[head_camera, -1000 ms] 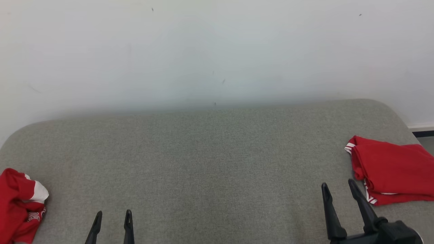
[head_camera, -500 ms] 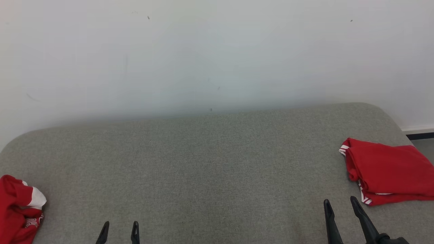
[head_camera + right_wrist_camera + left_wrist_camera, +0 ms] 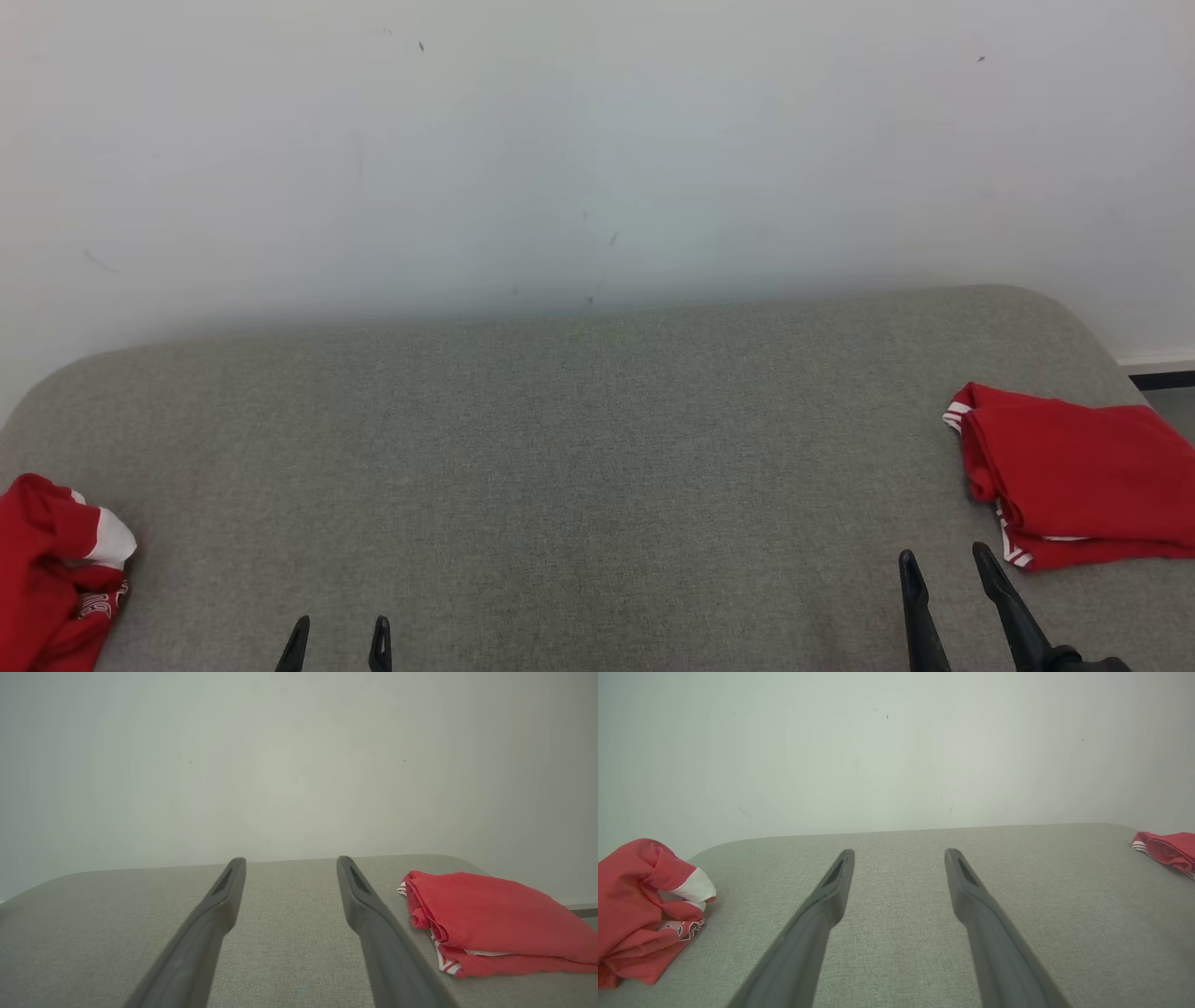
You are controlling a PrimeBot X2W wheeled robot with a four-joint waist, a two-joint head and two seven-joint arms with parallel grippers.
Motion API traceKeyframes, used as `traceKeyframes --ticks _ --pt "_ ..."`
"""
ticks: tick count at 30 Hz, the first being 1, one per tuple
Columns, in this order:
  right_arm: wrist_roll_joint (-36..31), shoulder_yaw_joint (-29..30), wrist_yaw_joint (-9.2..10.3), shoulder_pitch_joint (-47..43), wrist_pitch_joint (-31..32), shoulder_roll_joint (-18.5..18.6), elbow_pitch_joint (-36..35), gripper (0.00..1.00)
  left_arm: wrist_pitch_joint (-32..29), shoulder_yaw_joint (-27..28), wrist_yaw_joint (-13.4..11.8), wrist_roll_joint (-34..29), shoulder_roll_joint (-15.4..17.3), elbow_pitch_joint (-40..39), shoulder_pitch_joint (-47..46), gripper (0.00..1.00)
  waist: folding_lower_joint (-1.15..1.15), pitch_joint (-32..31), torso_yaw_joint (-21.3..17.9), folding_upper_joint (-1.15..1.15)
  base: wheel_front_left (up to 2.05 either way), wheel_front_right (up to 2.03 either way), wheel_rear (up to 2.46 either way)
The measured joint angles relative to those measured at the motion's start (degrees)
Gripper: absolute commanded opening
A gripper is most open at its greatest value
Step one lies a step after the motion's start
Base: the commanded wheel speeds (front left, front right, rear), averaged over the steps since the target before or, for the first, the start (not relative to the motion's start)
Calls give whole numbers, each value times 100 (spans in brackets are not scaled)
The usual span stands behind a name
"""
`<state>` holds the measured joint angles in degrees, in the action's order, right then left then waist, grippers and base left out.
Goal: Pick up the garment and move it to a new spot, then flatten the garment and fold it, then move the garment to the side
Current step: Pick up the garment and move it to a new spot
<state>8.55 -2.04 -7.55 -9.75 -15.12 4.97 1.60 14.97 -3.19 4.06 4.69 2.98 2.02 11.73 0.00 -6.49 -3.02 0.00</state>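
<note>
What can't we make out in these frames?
Crumpled red garment: head view's left edge cuts it off; its printed lettering, left wrist view, is creased and too small to read.
Folded red garment: head view's right edge cuts it; folds hide its type.
Left hand, right hand: head view's bottom edge cuts both off below the fingers.

Grey fabric tabletop [image 3: 597, 448] with rounded corners, set against a white wall [image 3: 597, 140]; dark baseboard [image 3: 1162, 379] at right.

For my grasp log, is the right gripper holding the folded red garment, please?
No, the right gripper stands open and empty, apart from the folded red garment.
</note>
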Motion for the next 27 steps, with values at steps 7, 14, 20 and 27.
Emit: traceKeyframes --ticks 7,14,20,27 --pt "0 10 0 -47 -1 -7 -3 100 0 -8 0 -12 0 0 10 100 0 7 -7 0 0 0 0" --pt "0 19 0 -65 -1 -8 -3 100 0 -46 -10 -11 -1 4 10 100 0 3 4 0 0 0 0" --pt "1 21 0 -81 0 -9 -1 100 0 -62 -25 -9 -1 14 10 100 0 -11 23 0 0 0 0" --pt "11 19 0 -99 -1 -9 9 100 0 -115 -25 -5 -2 35 9 100 0 -19 78 0 0 0 0"
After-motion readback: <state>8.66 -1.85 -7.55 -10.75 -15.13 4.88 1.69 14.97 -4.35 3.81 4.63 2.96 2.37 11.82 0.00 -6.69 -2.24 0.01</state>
